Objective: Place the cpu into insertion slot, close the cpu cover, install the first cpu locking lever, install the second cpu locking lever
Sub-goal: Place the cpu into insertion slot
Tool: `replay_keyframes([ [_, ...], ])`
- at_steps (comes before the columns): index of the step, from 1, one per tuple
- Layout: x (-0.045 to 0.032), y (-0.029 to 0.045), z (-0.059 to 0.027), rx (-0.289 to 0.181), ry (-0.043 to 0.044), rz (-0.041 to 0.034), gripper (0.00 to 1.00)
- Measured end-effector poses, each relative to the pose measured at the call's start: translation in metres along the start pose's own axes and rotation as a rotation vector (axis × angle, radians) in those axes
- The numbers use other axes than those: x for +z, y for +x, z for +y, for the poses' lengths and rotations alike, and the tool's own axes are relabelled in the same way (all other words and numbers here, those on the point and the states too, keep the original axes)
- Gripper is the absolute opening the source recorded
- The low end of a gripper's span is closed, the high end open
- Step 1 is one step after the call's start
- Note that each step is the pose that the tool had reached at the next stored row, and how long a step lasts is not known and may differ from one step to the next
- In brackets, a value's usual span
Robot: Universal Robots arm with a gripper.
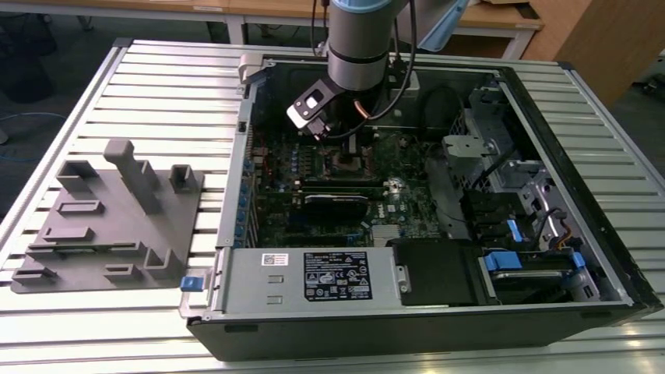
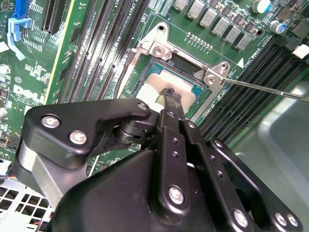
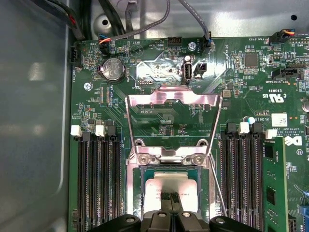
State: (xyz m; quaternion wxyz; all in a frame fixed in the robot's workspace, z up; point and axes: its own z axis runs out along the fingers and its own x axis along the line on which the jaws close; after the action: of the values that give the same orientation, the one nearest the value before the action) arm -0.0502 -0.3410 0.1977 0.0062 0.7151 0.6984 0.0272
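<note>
**Chip at the socket, cover open**

My gripper [image 3: 171,198] is down inside the case with its two fingers drawn together, tip beside tip. They meet over the middle of the cpu [image 3: 186,188], not around its edges. From both wrist views I can't tell whether the tips press on the chip or hang just clear of it. I take the pinched-in pose as a way to keep the tips narrow enough to work inside the frame.

The cpu lies flat within the silvery rim of the insertion slot [image 3: 131,193], pale top up. I judge it in place or very nearly so, though I can't confirm it is fully seated.

Just beyond the slot, the cpu cover [image 3: 174,99] stands swung back on its hinge. It is well clear of the chip, which is what leaves the socket open from above. A thin wire locking lever [image 2: 265,89] is swung out to the side, free of the cover, so nothing is latched. Rows of memory slots [image 3: 99,183] flank the socket.

In the exterior view the arm [image 1: 359,39] comes down at twelve o'clock. The power supply box [image 1: 311,276] sits at six, the drive bays [image 1: 519,257] towards four and a grey fixture tray [image 1: 104,226] at nine on the slatted table [image 1: 156,78].
</note>
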Motion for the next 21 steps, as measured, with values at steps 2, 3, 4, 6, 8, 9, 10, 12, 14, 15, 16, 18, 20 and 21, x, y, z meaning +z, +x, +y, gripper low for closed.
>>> replay_keyframes([
  [2, 0.0001, 0.0, 0.0, 0.0, 0.0, 0.0001, 0.11],
  [3, 0.0001, 0.0, 0.0, 0.0, -0.0001, 0.0, 0.11],
  [4, 0.0, 0.0, 0.0, 0.0, 0.0, 0.0, 0.11],
  [6, 0.0001, 0.0, 0.0, 0.0, 0.0, 0.0, 0.11],
  [8, 0.0002, -0.0001, 0.0, 0.0, 0.0, -0.0001, 0.11],
  [9, 0.0004, 0.0, 0.0, 0.0, 0.0, 0.0, 0.11],
  [10, 0.0004, -0.0001, -0.0001, 0.0, 0.0001, -0.0003, 0.11],
  [12, 0.0004, -0.0001, -0.0001, 0.0, 0.0002, -0.0004, 0.11],
  [14, 0.0005, -0.0002, -0.0001, 0.0, 0.0002, -0.0004, 0.11],
  [15, 0.0001, -0.0002, -0.0001, 0.0, 0.0001, -0.0004, 0.11],
  [16, -0.0003, 0.0, 0.0, 0.0, -0.0005, 0.0004, 0.11],
  [18, -0.0021, 0.0005, 0.0003, 0.0, -0.0016, 0.0028, 0.11],
  [20, -0.006, 0.0002, 0.0003, 0.0, -0.0002, 0.0003, 0.11],
  [21, -0.0076, 0.0003, 0.0004, 0.0, -0.0003, 0.0005, 0.11],
])
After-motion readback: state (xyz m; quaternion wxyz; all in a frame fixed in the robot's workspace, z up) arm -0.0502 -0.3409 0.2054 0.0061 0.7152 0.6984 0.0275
